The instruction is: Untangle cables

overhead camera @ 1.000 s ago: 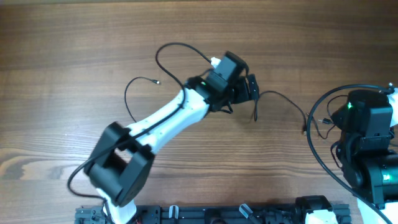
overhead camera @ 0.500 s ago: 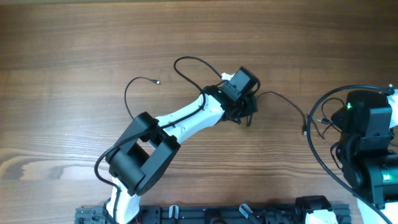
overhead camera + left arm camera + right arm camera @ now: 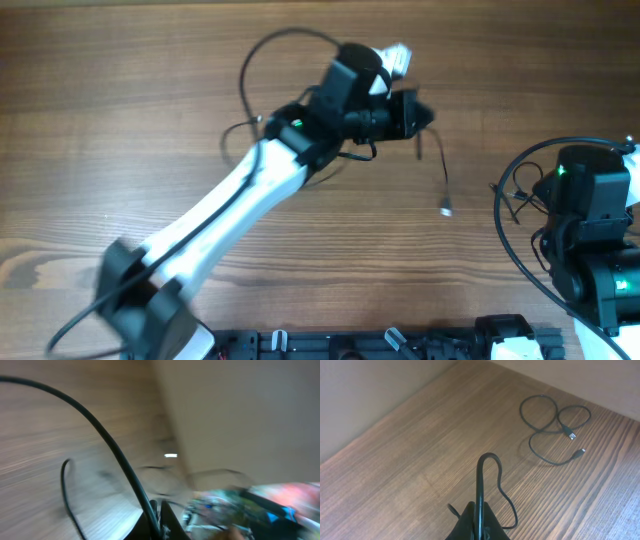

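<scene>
The left hand (image 3: pixel 412 113) is pinched shut on a thin black cord (image 3: pixel 440 170), which trails toward 5 o'clock and ends in a small, blurred plug (image 3: pixel 446 210). The left wrist view is smeared by motion, showing little beyond a black cord (image 3: pixel 107 442) running into the closed fingertips. The right hand (image 3: pixel 478 522) is clamped on another cord (image 3: pixel 480 480); from overhead this hand is hidden beneath the right arm (image 3: pixel 590 215). A loose cable (image 3: pixel 552 420) lies coiled on the surface (image 3: pixel 420 450) toward 9 o'clock, well apart

Left arm (image 3: pixel 230 200) reaches diagonally forward, left tool (image 3: pixel 422 116) pinched closed; right arm (image 3: pixel 590 240) folded, right tool (image 3: pixel 479 512) closed too.
</scene>
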Robot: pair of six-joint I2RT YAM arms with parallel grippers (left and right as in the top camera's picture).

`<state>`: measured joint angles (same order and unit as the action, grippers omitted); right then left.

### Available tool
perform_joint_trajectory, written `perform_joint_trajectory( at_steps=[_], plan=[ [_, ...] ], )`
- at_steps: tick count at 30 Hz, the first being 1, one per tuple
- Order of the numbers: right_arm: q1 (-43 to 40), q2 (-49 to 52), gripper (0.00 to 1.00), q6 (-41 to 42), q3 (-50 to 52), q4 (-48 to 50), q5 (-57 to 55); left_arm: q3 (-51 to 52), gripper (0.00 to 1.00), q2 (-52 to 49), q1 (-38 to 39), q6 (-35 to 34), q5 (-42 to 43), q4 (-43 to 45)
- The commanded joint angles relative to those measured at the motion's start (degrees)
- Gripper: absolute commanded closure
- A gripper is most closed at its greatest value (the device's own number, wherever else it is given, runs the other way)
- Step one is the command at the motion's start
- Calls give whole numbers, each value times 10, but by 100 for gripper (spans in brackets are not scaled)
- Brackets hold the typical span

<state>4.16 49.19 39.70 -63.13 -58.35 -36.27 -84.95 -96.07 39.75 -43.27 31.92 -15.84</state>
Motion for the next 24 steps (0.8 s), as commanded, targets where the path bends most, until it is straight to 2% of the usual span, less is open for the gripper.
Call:
perform_joint_trajectory(
  at_steps=[1, 3, 7, 10, 12, 19, 24],
  plan=[
    [-3, -7, 96, 12, 2, -3, -13, -6, 96, 62, -4, -20, 70, -2],
    [-3, -7, 96, 12, 2, -3, -13, -6, 96, 81, -18, -19, 70, -24],
    [-3, -7, 96, 12, 2, -5, -12, -6, 96, 95, -60, 6, 21, -140],
    [-3, -7, 96, 12, 2, -5, -11, -4, 96, 85, -75, 9, -109, -253],
    [-3, -7, 96, 12, 2, -5, -10, -4, 96, 75, -73, 9, -187, -290],
    [-3, -7, 96, 12, 2, -6, -8, -3, 96, 14, -52, 8, -266, -280],
    [-3, -7, 96, 12, 2, -7, -8, -3, 96, -50, -24, -10, -269, -249]
  ],
)
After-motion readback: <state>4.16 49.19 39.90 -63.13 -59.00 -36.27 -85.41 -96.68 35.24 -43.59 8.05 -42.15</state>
